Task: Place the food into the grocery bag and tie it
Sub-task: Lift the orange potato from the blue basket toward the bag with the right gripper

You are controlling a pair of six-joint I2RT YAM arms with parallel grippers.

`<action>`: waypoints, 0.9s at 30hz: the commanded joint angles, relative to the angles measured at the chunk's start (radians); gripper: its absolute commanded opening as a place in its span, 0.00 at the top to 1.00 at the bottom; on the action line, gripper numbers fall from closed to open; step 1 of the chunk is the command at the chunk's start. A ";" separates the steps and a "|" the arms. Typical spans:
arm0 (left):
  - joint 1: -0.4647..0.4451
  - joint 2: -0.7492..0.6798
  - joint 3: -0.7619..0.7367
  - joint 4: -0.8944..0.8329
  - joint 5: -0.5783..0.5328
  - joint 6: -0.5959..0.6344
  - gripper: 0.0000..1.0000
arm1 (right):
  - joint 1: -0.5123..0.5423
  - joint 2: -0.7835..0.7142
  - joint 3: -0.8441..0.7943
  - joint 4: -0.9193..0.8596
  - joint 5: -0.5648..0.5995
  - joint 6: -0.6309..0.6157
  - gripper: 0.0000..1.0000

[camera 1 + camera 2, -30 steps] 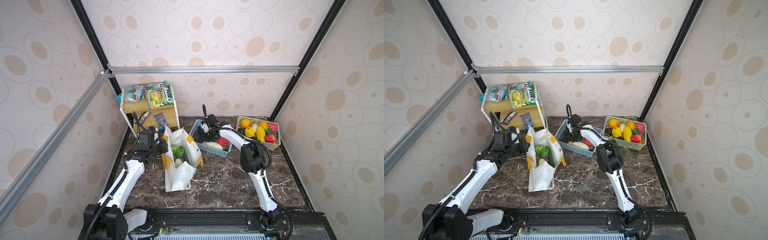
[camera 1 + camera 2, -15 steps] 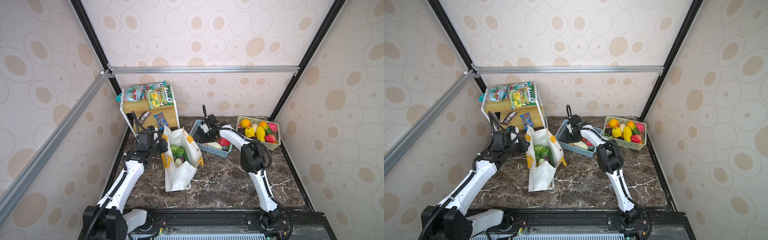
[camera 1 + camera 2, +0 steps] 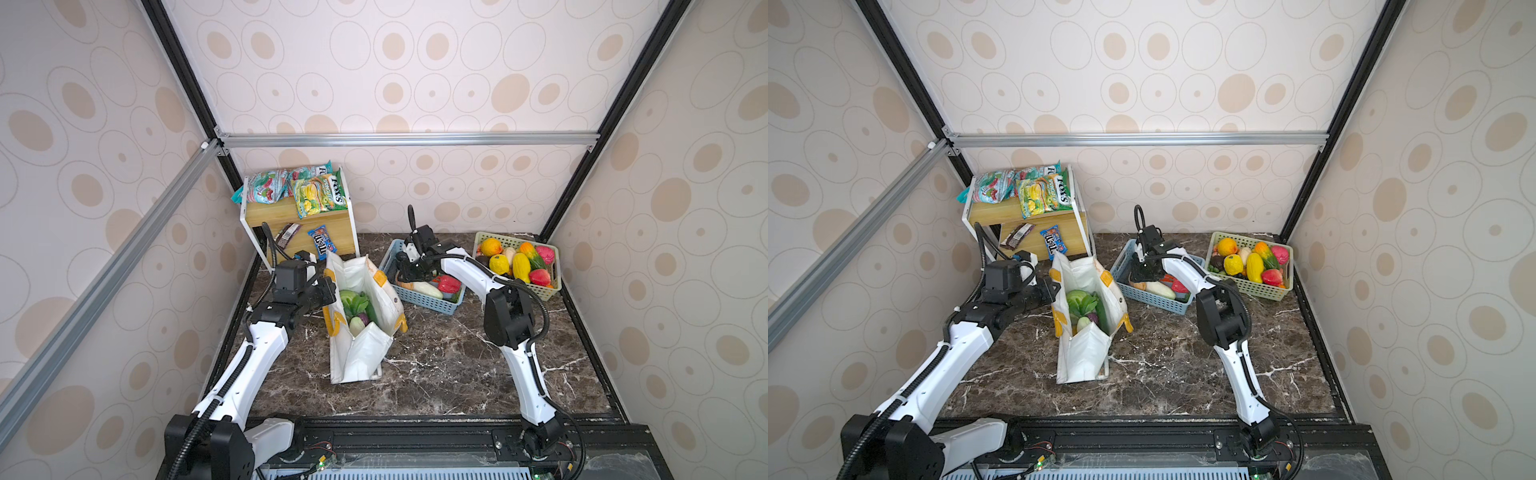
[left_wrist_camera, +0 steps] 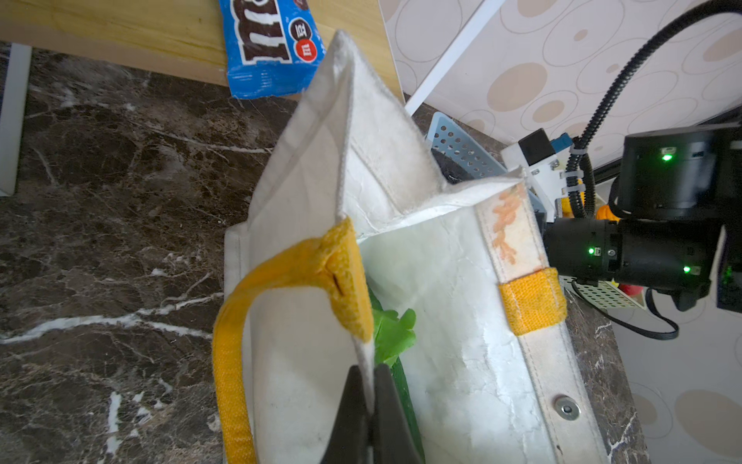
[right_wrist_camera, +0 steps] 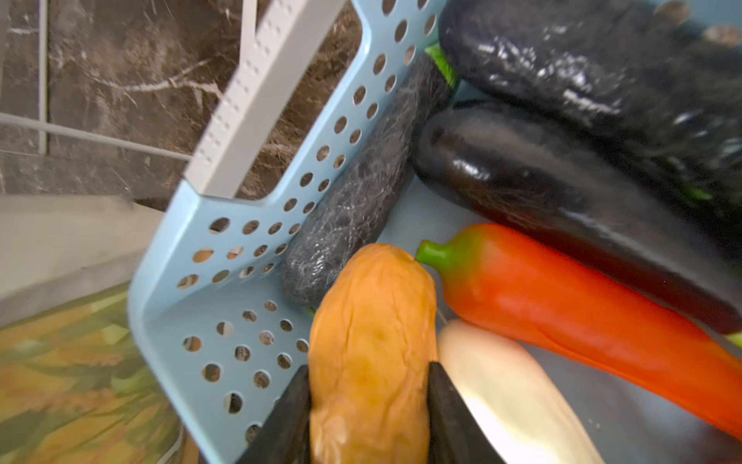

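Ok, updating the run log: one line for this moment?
left gripper: shut on grocery bag rim | right gripper: shut on brown-orange vegetable in blue basket | bag open, untied

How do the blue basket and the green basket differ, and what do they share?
The blue basket holds long vegetables; the green basket holds rounder, brighter fruit. The right tool reaches into the blue basket; no tool is at the green basket. Both are perforated plastic.

The grocery bag (image 3: 357, 357) stands just right of the left pincer (image 4: 367, 371). The right pincer (image 5: 367, 381) straddles a potato (image 5: 369, 329) in the vegetable basket (image 3: 432, 306), fruit basket (image 3: 544, 292) to its right.
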 commanded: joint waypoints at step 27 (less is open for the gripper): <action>0.002 -0.055 -0.014 0.086 0.138 0.035 1.00 | -0.015 -0.183 0.027 -0.006 0.100 0.066 0.63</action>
